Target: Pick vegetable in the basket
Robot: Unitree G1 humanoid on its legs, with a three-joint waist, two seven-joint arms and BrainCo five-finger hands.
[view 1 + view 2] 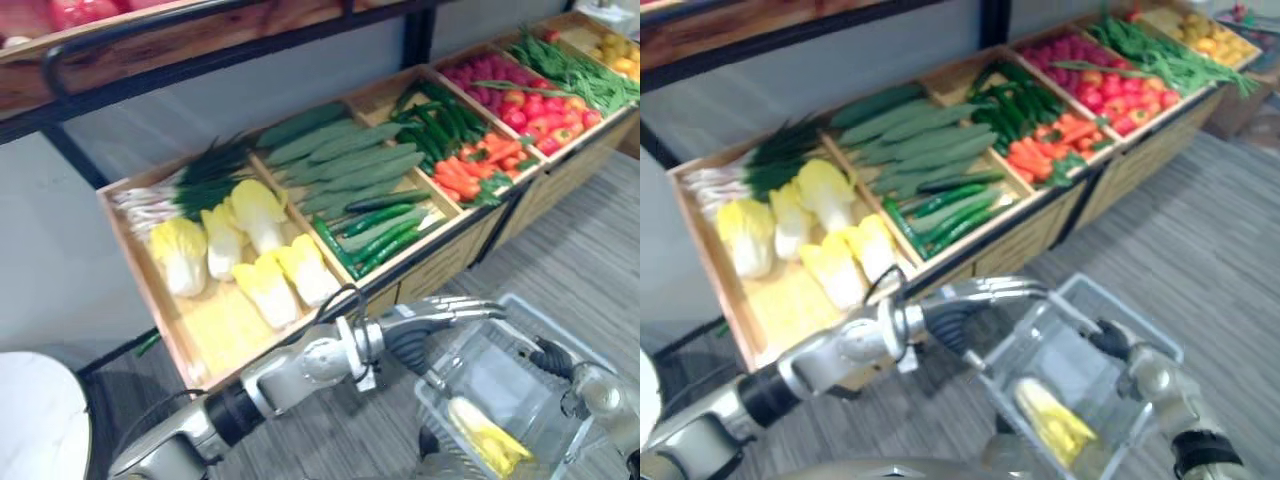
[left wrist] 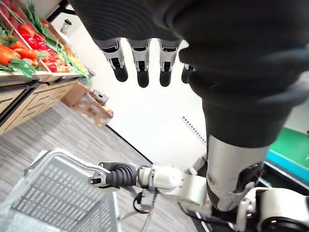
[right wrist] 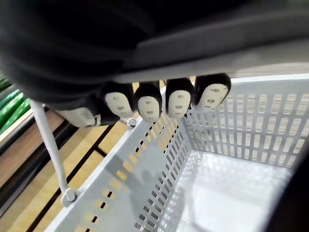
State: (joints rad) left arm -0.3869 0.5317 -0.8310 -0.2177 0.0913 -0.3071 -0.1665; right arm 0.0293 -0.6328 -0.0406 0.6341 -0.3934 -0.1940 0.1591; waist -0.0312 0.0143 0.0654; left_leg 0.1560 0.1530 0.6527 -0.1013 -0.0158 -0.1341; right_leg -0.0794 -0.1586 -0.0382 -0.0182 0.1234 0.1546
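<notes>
Grey basket (image 3: 251,125): holds one yellow cabbage (image 1: 485,437)
Left hand (image 1: 425,325): fingers straight, above basket
Right hand (image 1: 555,360): curled round handle (image 3: 48,140)

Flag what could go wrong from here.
The basket hangs from the right hand by its handle; a tilt could spill the cabbage inside. The open left hand hovers over the basket and might knock it when reaching for the shelf.
</notes>
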